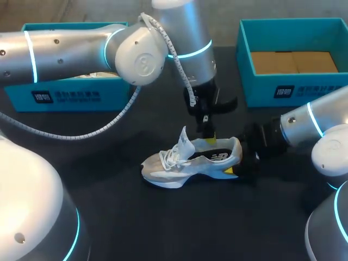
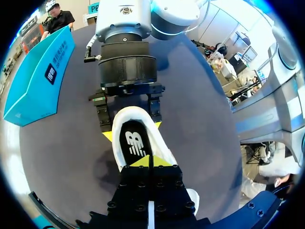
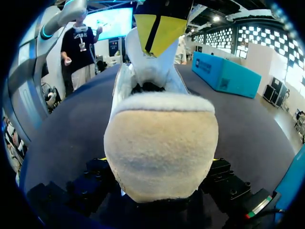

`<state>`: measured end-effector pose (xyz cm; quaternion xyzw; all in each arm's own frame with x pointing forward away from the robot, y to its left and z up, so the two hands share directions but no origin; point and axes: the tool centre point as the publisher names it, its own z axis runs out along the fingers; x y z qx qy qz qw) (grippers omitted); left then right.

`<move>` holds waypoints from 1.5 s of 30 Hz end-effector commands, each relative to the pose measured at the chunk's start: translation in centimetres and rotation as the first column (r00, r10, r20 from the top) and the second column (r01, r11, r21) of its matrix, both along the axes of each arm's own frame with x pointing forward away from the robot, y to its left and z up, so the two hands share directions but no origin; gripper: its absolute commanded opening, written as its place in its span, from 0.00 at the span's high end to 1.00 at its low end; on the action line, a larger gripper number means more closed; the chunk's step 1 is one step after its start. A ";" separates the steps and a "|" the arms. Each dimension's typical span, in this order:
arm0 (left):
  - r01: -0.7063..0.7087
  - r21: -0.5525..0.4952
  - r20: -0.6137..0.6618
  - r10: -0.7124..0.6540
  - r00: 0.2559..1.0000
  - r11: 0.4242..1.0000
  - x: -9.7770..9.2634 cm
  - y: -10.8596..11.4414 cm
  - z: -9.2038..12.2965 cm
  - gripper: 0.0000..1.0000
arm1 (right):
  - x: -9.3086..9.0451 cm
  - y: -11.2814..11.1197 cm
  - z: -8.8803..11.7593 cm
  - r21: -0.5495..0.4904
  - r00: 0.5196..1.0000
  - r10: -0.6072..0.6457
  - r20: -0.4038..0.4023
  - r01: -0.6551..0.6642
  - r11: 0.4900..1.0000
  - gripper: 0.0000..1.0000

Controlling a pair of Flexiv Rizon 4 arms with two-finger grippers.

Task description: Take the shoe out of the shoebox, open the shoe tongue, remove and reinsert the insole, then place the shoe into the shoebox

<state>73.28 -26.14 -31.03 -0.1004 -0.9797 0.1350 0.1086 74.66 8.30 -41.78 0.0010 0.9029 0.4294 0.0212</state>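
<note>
The black counter [image 1: 136, 217] carried a white and grey mesh running shoe [image 1: 190, 163], which lay out of both boxes near the counter's middle, sole down, toe toward the left arm's side. Its white tongue [image 1: 185, 140] stood raised above the laces. The right arm's fingers [image 2: 107, 136] gripped the running shoe at the heel, one yellow tip on each side of the heel cup. The left arm's fingers [image 2: 145, 162] pointed down above the shoe opening behind the tongue, their yellow tips pressed together in the air, clear of the black insole with a white logo [image 2: 136, 143]. Farther back, a teal cardboard shoebox [image 1: 65, 95] stood behind the left arm. A second teal cardboard shoebox [image 1: 296, 89] stood at the far right, open at the top, with a brown cardboard liner [image 1: 293, 61] inside.
</note>
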 end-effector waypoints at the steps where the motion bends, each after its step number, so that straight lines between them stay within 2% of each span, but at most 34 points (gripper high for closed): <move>1: 0.001 0.000 0.000 -0.001 1.000 1.000 0.0 0.0 0.0 1.00 | 0.0 0.2 -0.1 -0.003 1.000 -0.001 0.001 0.001 1.000 1.00; 12: 0.001 0.000 0.000 -0.001 1.000 1.000 0.0 0.0 0.0 1.00 | 0.0 0.2 -0.1 -0.003 1.000 -0.001 0.001 0.001 1.000 1.00; 28: 0.083 0.068 -0.101 -0.076 0.992 0.994 -0.8 -0.9 -5.0 1.00 | 0.0 0.2 -0.1 -0.003 1.000 -0.001 0.001 0.001 1.000 1.00; 45: 0.114 0.114 -0.125 -0.099 0.987 0.987 -2.4 -0.8 -7.5 1.00 | 0.0 0.2 -0.1 -0.003 1.000 -0.001 0.001 0.001 1.000 1.00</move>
